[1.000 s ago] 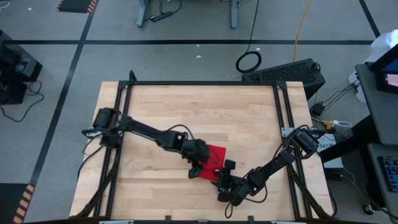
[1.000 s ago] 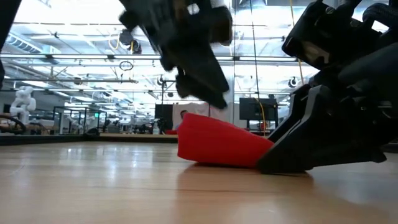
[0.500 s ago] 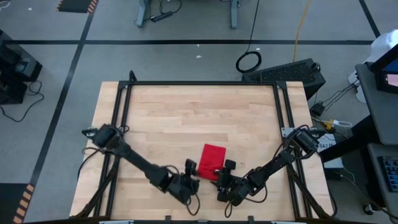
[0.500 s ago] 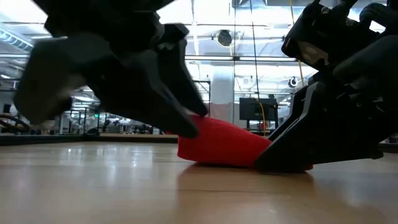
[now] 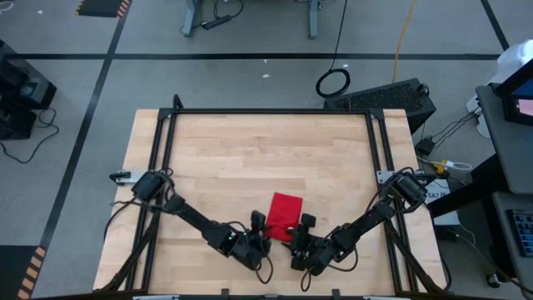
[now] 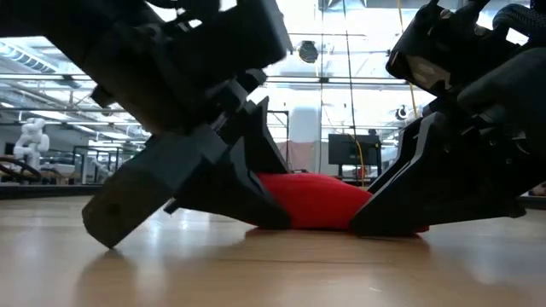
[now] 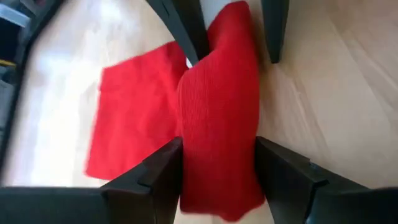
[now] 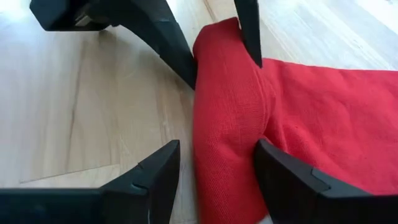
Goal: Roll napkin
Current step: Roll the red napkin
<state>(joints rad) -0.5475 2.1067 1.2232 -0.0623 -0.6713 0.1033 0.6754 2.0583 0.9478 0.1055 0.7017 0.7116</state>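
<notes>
A: Why have we got both hands down at the near edge of the desk (image 5: 333, 158)?

B: We want a grip on each end of the roll. Our left hand (image 5: 259, 229) comes at one end of the napkin (image 5: 285, 216), our right hand (image 5: 305, 231) at the other. Each has its fingers spread, one either side of the raised fold, neither clenched on the cloth yet as far as we can judge.

A: So nothing's held?

B: Not that we can see. In the left wrist view the fold sits between the fingers (image 7: 152, 180) with the cloth bulging freely.

A: And how does the napkin look?

B: Bright red, ribbed weave, partly rolled: a thick fold along one side with a flat flap lying beside it on the wood. It lies near the middle of the near edge, slightly right.
</notes>
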